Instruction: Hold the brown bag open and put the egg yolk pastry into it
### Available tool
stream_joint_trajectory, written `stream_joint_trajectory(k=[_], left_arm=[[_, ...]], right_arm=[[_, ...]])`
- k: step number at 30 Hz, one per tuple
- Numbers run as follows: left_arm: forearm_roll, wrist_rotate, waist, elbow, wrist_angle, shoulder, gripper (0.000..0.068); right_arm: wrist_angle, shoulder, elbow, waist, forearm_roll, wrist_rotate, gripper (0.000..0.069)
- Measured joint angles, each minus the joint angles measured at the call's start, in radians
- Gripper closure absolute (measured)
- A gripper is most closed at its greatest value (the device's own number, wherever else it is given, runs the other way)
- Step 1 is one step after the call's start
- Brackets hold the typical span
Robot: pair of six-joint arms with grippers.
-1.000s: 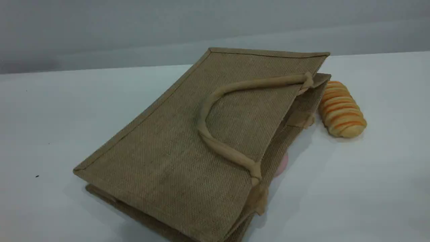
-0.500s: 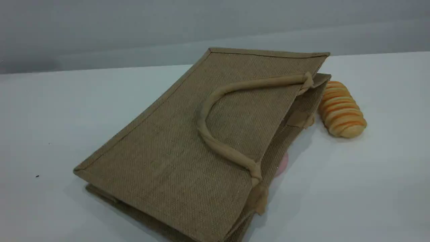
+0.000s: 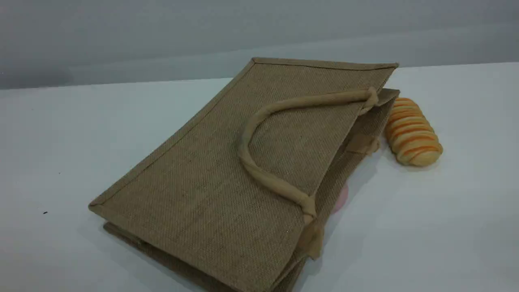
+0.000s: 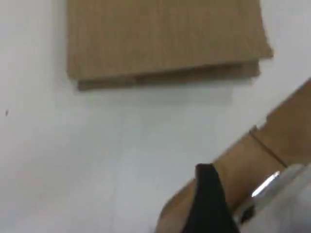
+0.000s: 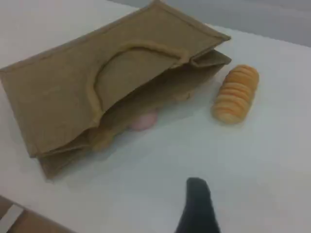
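Observation:
The brown bag [image 3: 227, 174] lies flat on its side on the white table, its mouth toward the right and one beige loop handle [image 3: 259, 115] resting on top. It also shows in the right wrist view [image 5: 73, 97] and at the top of the left wrist view [image 4: 165, 39]. The egg yolk pastry is hidden. Neither arm reaches into the scene view. One dark fingertip of my left gripper [image 4: 209, 194] hangs over bare table short of the bag. My right gripper [image 5: 197, 204] hovers over the table in front of the bag's mouth. Nothing is held by either.
A long orange-striped ridged bread [image 3: 411, 132] lies just right of the bag's mouth. A pink round thing [image 3: 340, 198] peeks out from under the mouth edge. A brown board-like surface [image 4: 286, 126] fills the lower right of the left wrist view.

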Motion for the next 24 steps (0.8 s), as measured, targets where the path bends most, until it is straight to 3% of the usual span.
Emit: stream_joint_trajectory(k=[5,17,24], left_arm=[[0.016,0.001,0.000,0.009,-0.009,-0.001,0.0241],[0.028,0.003,0.000,0.027,-0.026,-0.001,0.0241],[0.026,0.004,0.000,0.025,-0.026,-0.001,0.0241]], right_arm=[[0.000,0.000,0.000,-0.058,0.001,0.000,0.0235],[0.000,-0.003,0.000,-0.389,0.001,0.001,0.0235],[0.001,-0.022,0.000,-0.417,0.001,0.001,0.0235]])
